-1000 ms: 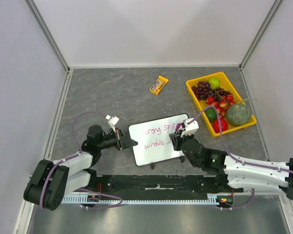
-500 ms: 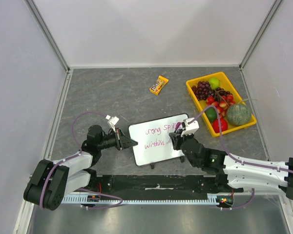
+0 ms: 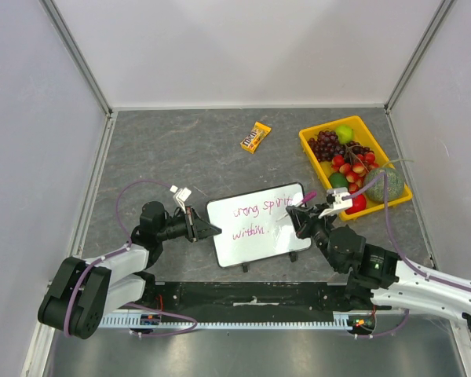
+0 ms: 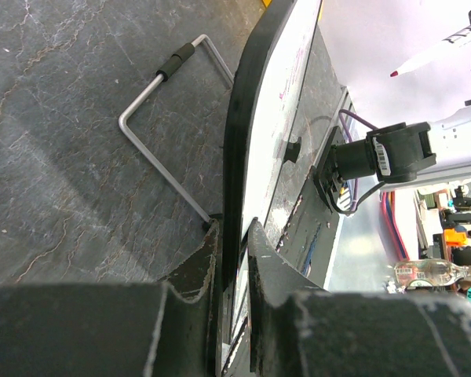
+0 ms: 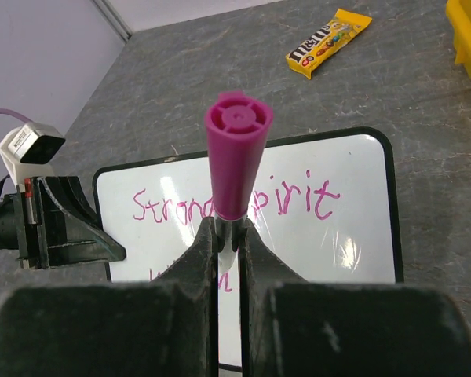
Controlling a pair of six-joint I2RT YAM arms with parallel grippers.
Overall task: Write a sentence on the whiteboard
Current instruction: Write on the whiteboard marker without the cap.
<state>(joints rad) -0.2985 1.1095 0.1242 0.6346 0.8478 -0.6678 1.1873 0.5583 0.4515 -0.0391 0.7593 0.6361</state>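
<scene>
The left gripper [image 4: 234, 236] is closed on the black rim of the whiteboard [image 4: 276, 118], seen edge-on, one finger per face. A bent wire stand [image 4: 165, 170] lies left of the fingers on the grey table [image 4: 55, 157]. A marker [image 4: 436, 56] shows ahead, right.

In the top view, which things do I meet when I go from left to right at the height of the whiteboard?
Left end effector → whiteboard → right end effector, holding the marker → melon
</scene>
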